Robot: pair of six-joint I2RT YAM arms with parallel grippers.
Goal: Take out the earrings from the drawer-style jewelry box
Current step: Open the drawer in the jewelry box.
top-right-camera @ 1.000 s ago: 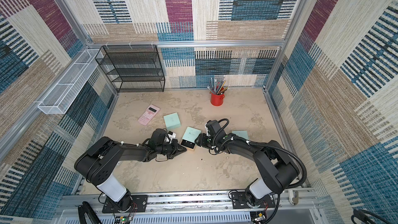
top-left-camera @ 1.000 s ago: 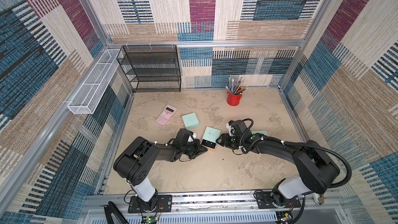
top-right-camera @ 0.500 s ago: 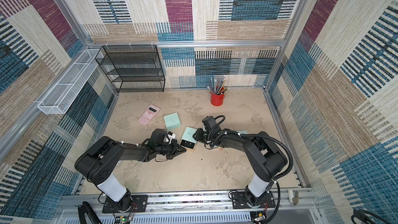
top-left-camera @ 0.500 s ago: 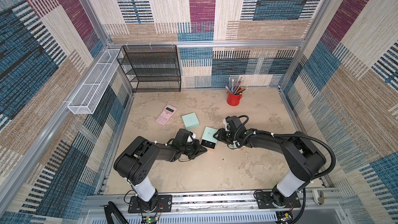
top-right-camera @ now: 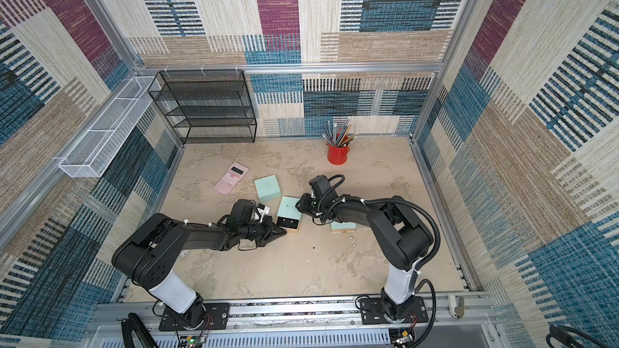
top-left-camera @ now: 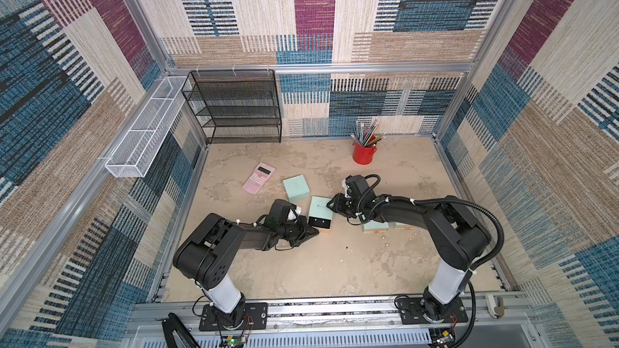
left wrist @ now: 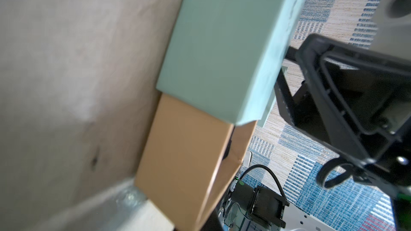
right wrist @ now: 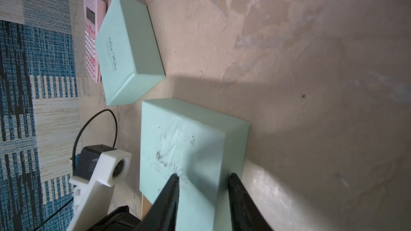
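The drawer-style jewelry box [top-left-camera: 321, 207] [top-right-camera: 288, 207] lies mid-table. Its mint-green sleeve [right wrist: 178, 143] [left wrist: 222, 41] has the tan drawer [left wrist: 184, 163] with its black insert [top-left-camera: 319, 223] slid partly out toward the front. Two whitish specks, the earrings [top-left-camera: 315, 220] [top-right-camera: 284, 219], sit on the insert. My right gripper [top-left-camera: 335, 206] [right wrist: 203, 177] is part open at the sleeve's right edge, one finger on the top face and one against the side wall. My left gripper [top-left-camera: 314, 230] [top-right-camera: 283, 229] is shut to a point at the drawer's front left corner. I cannot see whether it holds anything.
A second mint box [top-left-camera: 295, 188] and a pink calculator [top-left-camera: 259, 178] lie behind the jewelry box. A third mint box [top-left-camera: 375, 226] sits under my right arm, with whitish specks [top-left-camera: 387, 245] on the table near it. A red pencil cup [top-left-camera: 364, 153] and a black mesh shelf [top-left-camera: 239, 108] stand at the back, and a white wire basket [top-left-camera: 144, 128] hangs on the left wall.
My right gripper has moved left onto the box's sleeve and its jaws have narrowed around the edge. The left arm has stayed put.
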